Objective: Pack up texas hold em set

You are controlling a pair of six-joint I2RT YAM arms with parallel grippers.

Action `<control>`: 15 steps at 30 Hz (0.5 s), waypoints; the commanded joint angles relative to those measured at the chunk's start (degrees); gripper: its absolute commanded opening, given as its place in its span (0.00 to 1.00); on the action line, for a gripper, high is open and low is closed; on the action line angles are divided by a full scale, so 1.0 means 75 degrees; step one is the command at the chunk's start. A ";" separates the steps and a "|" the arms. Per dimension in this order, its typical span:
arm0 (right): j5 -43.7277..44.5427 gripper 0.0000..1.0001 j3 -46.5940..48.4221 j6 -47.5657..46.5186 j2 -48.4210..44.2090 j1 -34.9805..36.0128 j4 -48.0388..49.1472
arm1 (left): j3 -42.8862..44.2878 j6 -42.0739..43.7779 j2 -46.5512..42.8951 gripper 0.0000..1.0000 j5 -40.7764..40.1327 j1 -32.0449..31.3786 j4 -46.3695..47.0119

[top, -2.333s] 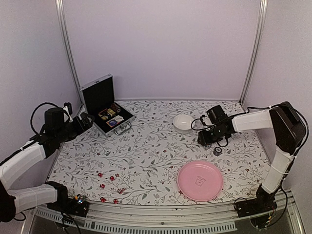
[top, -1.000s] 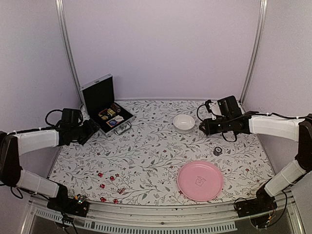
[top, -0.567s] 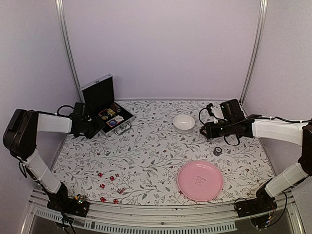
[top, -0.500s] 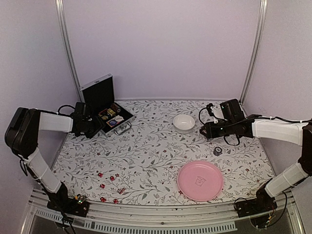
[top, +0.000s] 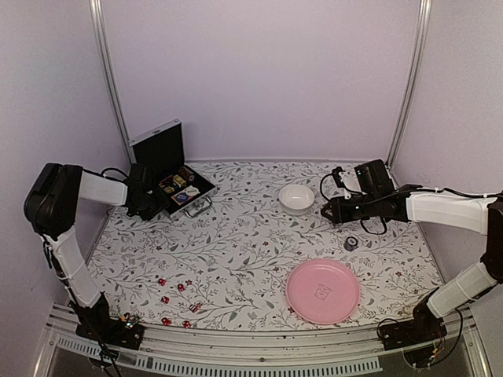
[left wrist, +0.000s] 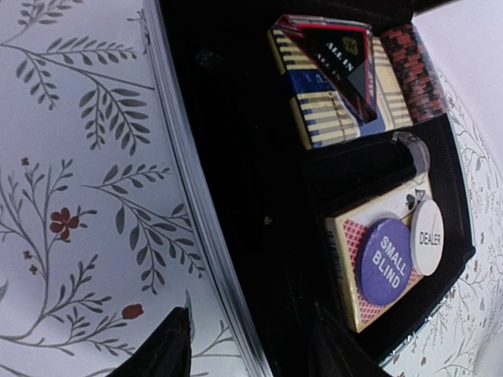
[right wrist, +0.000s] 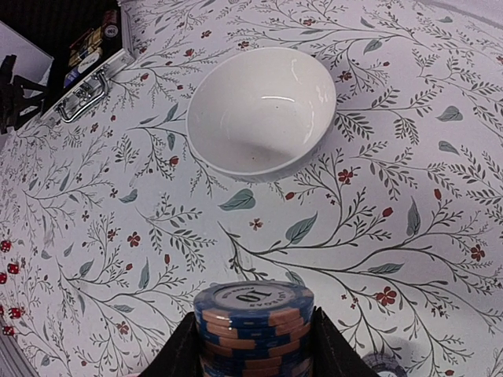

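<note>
The texas hold em set's silver case [top: 179, 187] lies open at the back left, lid [top: 159, 149] upright. Inside it I see card decks [left wrist: 330, 102], a row of red-and-black chips [left wrist: 416, 71], a purple SMALL BLIND disc [left wrist: 387, 259] and a white DEALER disc [left wrist: 429, 236]. My left gripper [left wrist: 250, 338] is open and straddles the case's left rim [left wrist: 181, 173], one finger outside, one inside, touching neither side. My right gripper [right wrist: 253, 345] is shut on a stack of blue-and-orange chips [right wrist: 253, 314], held above the table near the bowl. Red dice [top: 177, 297] lie scattered at the front left.
A white bowl [top: 296, 196] stands right of centre, just left of my right gripper [top: 330, 210]. A pink plate [top: 322, 290] sits at the front right. A short stack of dark chips [top: 350, 244] lies between them. The case's metal handle [right wrist: 82, 96] faces the table's middle.
My left arm has swung in over the case's left rim and its jaws have narrowed. The right arm, with the chip stack, has stayed put over the last half second.
</note>
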 commanded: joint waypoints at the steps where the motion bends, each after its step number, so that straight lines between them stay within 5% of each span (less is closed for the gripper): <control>1: -0.0164 0.09 0.0146 0.0102 -0.0014 0.0054 0.0544 | 0.0245 0.0209 0.0189 0.50 -0.0342 0.0116 -0.0258; 15: -0.0458 0.09 0.0196 0.0337 0.0301 0.0063 0.0694 | 0.0823 0.0739 0.0984 0.42 0.0218 0.0425 -0.0641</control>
